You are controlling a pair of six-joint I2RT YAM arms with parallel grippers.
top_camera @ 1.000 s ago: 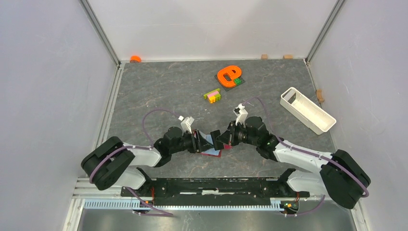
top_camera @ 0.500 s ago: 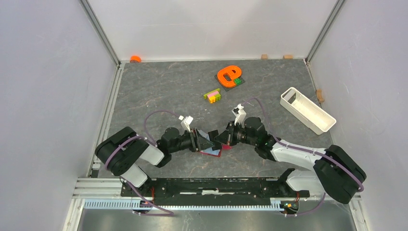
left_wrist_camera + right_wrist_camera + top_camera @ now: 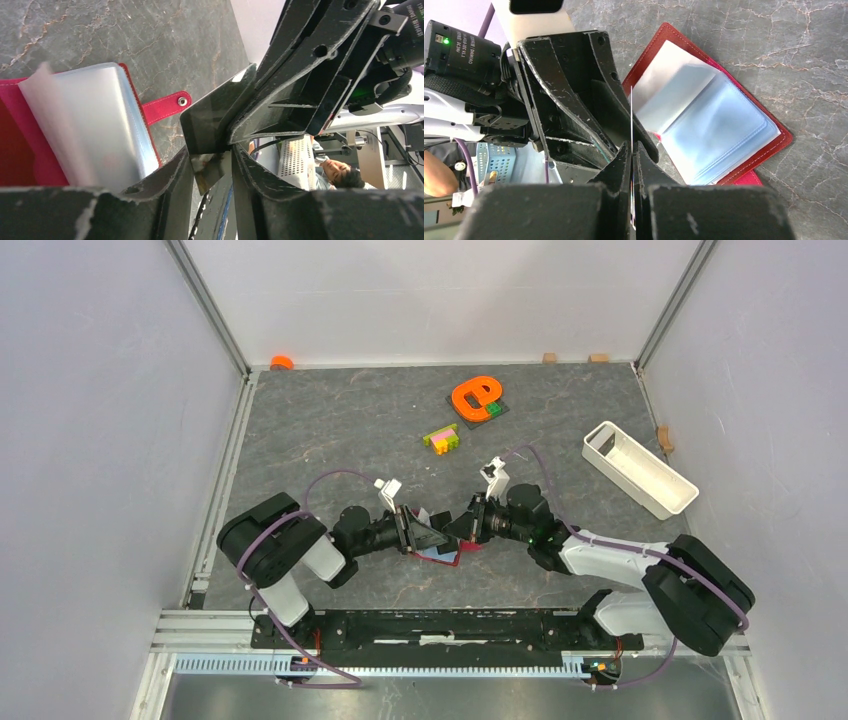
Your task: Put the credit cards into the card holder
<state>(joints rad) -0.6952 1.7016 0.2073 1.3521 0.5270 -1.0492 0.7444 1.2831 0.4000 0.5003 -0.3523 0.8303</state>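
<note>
The card holder lies open on the table between the two arms, dark red outside with pale blue sleeves and a red snap tab. My right gripper is shut on a credit card, seen edge-on as a thin line; it reads as a dark glossy plate in the left wrist view. My left gripper faces it from the left, jaws apart around the card's free corner with a gap on one side. Both grippers hover just above the holder.
A white oblong tray stands at the right. An orange shape on a dark plate and a stack of toy bricks lie further back. A small orange piece sits in the far left corner.
The left arm has folded in with its gripper still at the card, and its jaws have narrowed around the card's corner. The right gripper has kept its grip and shifted slightly left.
</note>
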